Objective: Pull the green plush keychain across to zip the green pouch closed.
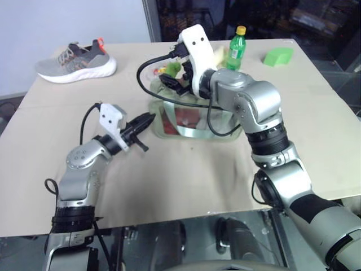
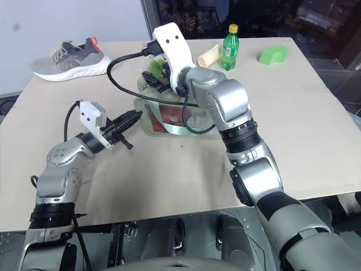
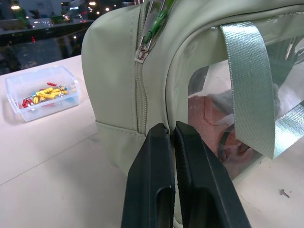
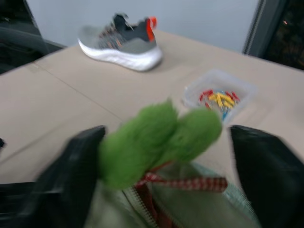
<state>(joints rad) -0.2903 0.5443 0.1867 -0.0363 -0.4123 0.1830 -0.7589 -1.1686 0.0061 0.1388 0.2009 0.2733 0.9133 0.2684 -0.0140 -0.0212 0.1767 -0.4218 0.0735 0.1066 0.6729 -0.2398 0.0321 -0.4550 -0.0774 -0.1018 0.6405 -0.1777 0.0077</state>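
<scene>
I have the green pouch [image 2: 169,116] sitting near the middle of the table [image 2: 316,130], and its zip is not yet run across: in the left wrist view the zipper track gapes near the top end, so the closing pull is, as I judge it, all ahead of me. My right gripper [image 4: 166,156] is over the top of the pouch with its two fingers standing apart on either side of the green plush keychain [image 4: 159,137]; the fuzzy blob sits between them, one finger touching or nearly touching it, the other apart from it, so nothing is clamped. My left gripper [image 2: 128,120] has its fingers pressed together on the pouch's edge seam, holding the bag, its tips right against the pouch's end at about nine o'clock of the bag. What is left is to close on the plush and draw it along the zip. Around the pouch: a grey shoe [image 2: 70,58] at ten o'clock, a green bottle [image 2: 228,48] at one o'clock, a bright green block [image 2: 273,55] farther toward two o'clock, and a clear box of coloured bits [image 4: 218,97] just behind the bag. The right arm's black cable [image 2: 121,84] loops close over the pouch and could snag the pull.
</scene>
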